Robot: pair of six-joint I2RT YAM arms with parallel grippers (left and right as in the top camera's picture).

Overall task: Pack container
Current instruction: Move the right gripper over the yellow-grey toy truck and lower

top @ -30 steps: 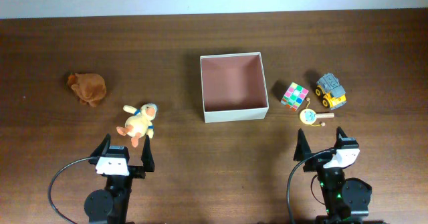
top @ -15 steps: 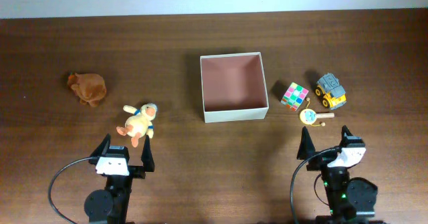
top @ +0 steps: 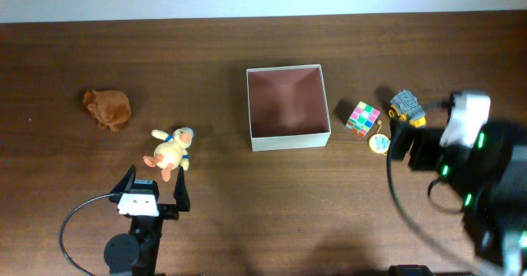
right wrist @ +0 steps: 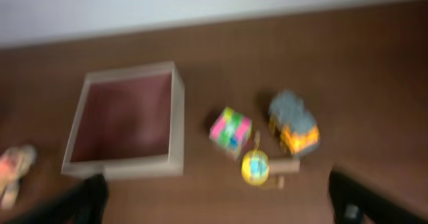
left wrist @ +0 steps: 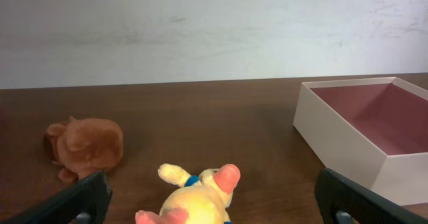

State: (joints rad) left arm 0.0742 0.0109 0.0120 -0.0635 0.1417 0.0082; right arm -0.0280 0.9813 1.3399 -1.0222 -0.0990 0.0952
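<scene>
The container (top: 288, 142) is a square off-white box with a reddish-brown inside, empty, at the table's middle. It also shows in the left wrist view (left wrist: 341, 147) and the right wrist view (right wrist: 177, 117). My left gripper (top: 155, 185) is open and empty, low at the front, just in front of a yellow duck plush (top: 170, 151) that lies between its fingers in the left wrist view (left wrist: 200, 197). My right gripper (top: 416, 151) is raised, blurred, open and empty (right wrist: 224, 200), above the table right of the container.
A brown plush (top: 109, 108) lies at the far left. Right of the container are a colourful cube (top: 362, 117), a grey and yellow toy truck (top: 407, 107) and a small yellow round toy with a wooden handle (top: 380, 142).
My right arm has risen from its rest at the front and moved up and right, over the toys beside the container. The left arm and the toys have not moved.
</scene>
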